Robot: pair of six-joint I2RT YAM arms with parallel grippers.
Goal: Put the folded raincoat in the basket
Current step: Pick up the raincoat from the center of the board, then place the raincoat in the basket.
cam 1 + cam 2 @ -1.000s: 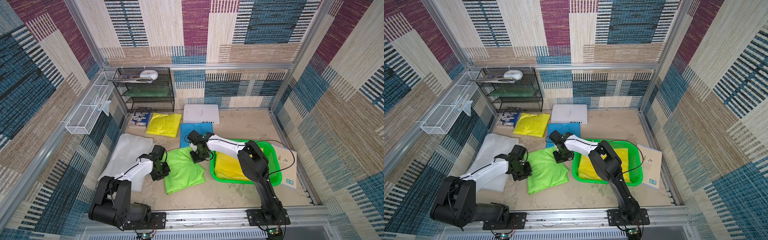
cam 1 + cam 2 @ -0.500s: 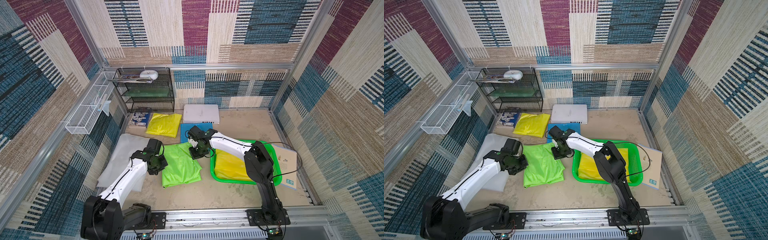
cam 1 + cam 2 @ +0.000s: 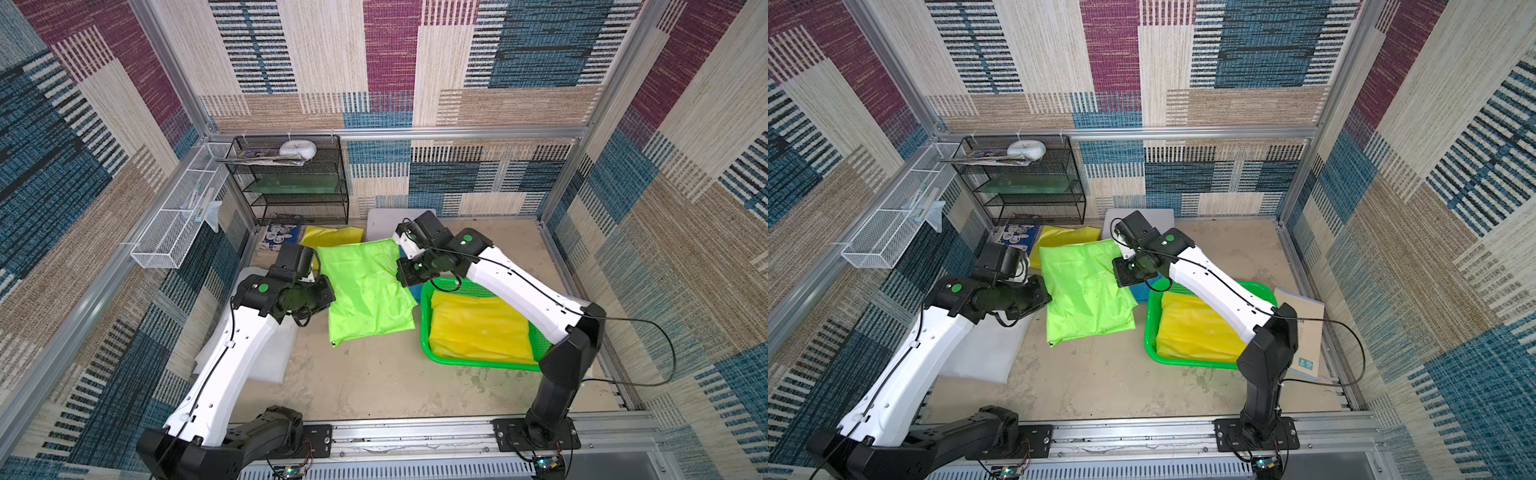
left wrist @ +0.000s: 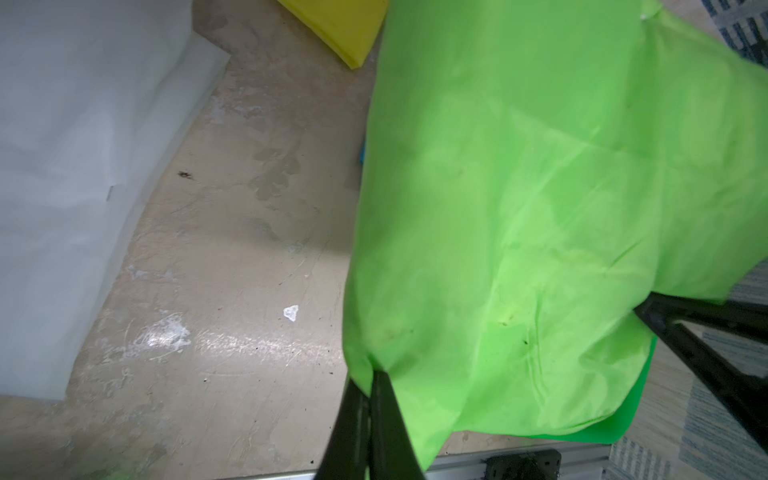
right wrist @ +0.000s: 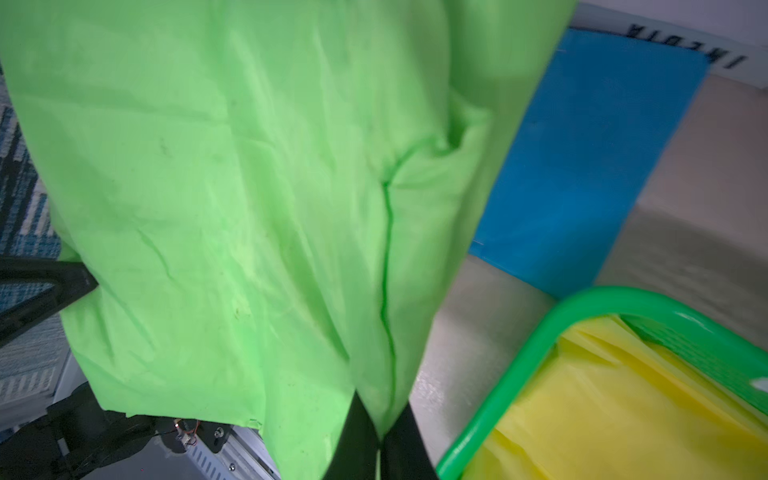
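The folded raincoat is lime green and hangs off the floor between both grippers, sagging toward the front. My left gripper is shut on its left edge. At the opposite edge my right gripper is shut on the cloth, close to the basket's far left corner. The bright green basket stands on the floor to the right and holds a yellow folded raincoat.
Behind the lifted cloth lie another yellow folded piece, a blue one and a white box. A black mesh rack and a white wire basket line the back left. A white sheet lies under the left arm; a booklet lies beside the basket.
The green raincoat lay flat on the floor a second ago; both grippers have risen with it and carried it a little toward the back, so it now hangs between them.
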